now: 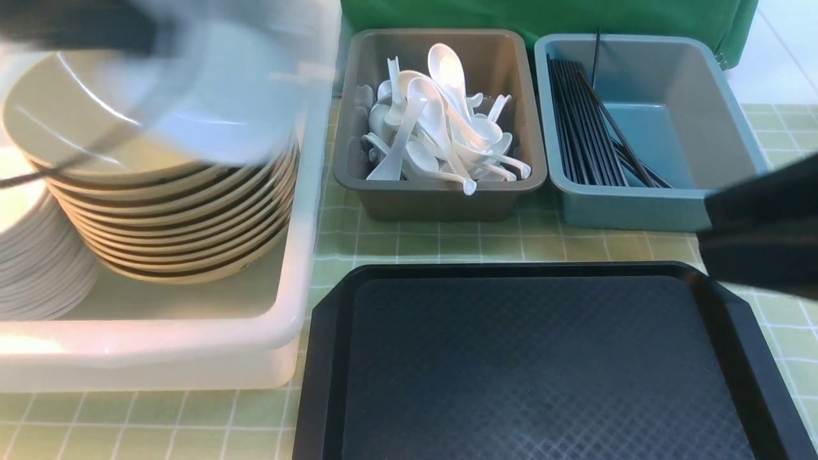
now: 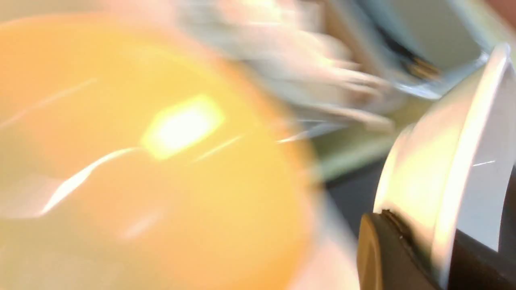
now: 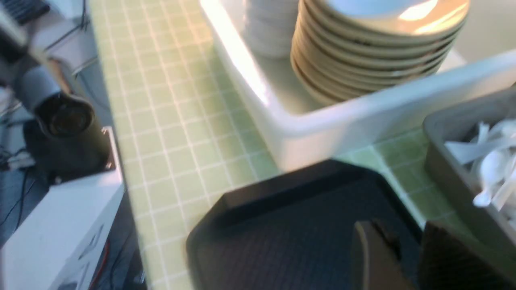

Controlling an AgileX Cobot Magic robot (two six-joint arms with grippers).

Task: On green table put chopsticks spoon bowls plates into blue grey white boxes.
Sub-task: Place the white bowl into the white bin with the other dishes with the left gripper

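My left gripper [image 2: 431, 241] is shut on the rim of a small white plate [image 2: 455, 153]. In the front view that plate [image 1: 230, 96] is a white blur above the stack of tan bowls [image 1: 172, 211] in the white box [image 1: 160, 345]. A stack of white plates [image 1: 32, 255] stands left of the bowls. The grey box [image 1: 441, 198] holds several white spoons [image 1: 441, 121]. Black chopsticks [image 1: 585, 128] lie in the blue box [image 1: 639, 207]. My right gripper [image 3: 411, 249] hangs over the tray's right side, jaws slightly apart and empty.
A black textured tray [image 1: 537, 370] lies on the green checked table [image 1: 447, 239] in front of the grey and blue boxes, with nothing on it. In the right wrist view a camera on a white stand [image 3: 64, 121] sits beyond the table's edge.
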